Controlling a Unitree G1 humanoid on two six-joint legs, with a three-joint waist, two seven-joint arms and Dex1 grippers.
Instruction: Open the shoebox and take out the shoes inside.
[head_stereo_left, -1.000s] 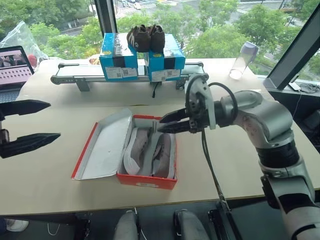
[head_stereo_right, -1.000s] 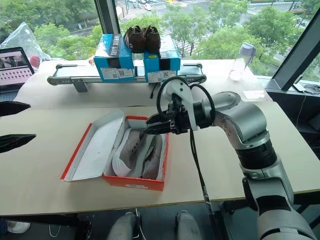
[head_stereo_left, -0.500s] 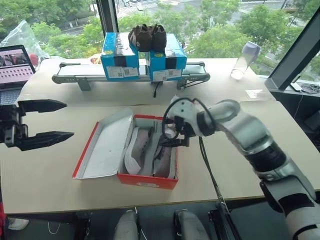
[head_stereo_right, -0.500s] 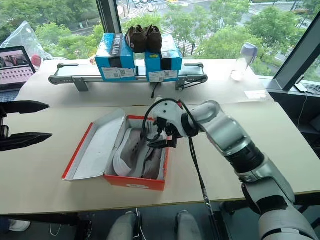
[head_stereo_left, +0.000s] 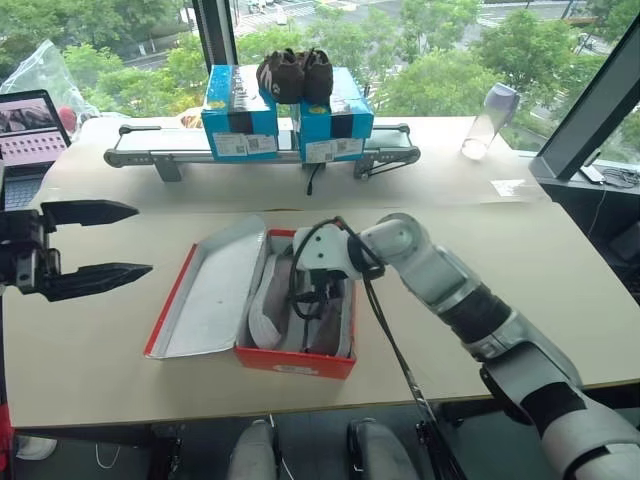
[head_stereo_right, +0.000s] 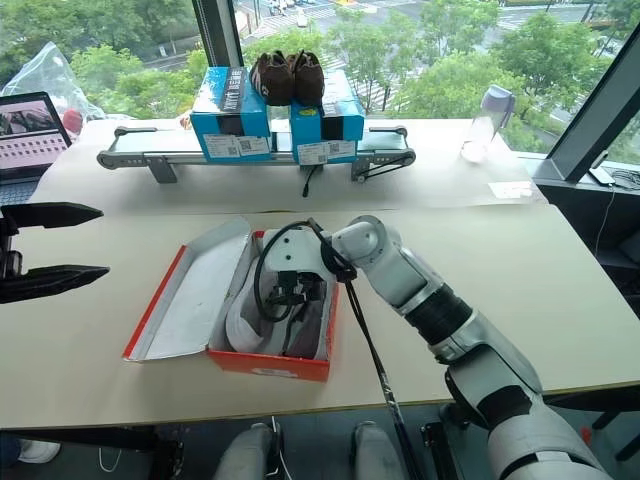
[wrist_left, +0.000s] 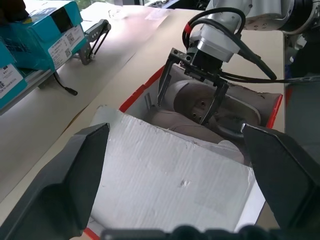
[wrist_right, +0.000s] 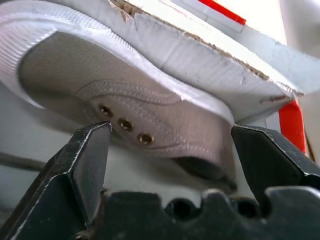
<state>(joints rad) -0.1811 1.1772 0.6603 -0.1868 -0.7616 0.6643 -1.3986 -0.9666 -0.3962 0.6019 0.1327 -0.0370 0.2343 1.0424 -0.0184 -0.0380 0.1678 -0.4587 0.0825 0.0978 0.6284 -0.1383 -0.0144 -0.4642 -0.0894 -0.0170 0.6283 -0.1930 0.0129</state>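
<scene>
The red cardboard shoebox (head_stereo_left: 250, 355) is lying open near the front edge of the pale beige counter (head_stereo_left: 515, 285), its hinged lid (head_stereo_left: 212, 290) folded flat out toward the robot's left with the pale inside facing up. The pair of small grey sneakers with pale soles (head_stereo_left: 300, 305) is sitting side by side inside the box.

The right end effector (head_stereo_left: 312, 298) is reaching down into the box from the robot's right, its two black fingers spread wide and straddling one grey sneaker (wrist_left: 192, 97). In the right wrist view that sneaker (wrist_right: 125, 107) is lying between the fingers (wrist_right: 90, 165); whether the pads are touching it I cannot tell, and the shoe is resting in the box, not lifted. A black cable (head_stereo_left: 385, 335) is trailing from the wrist over the box's right wall and across the counter.

The left end effector (head_stereo_left: 88, 243) is hanging released above the counter well to the left of the lid, fingers apart and holding nothing.

At the far side, two blue boxes with white labels (head_stereo_left: 285, 115) are standing on a small conveyor (head_stereo_left: 180, 155), with a dark brown pair of shoes (head_stereo_left: 292, 75) on top. A clear bottle (head_stereo_left: 487, 120) is standing to the right, and a laptop (head_stereo_left: 30, 135) is sitting at the left edge.
</scene>
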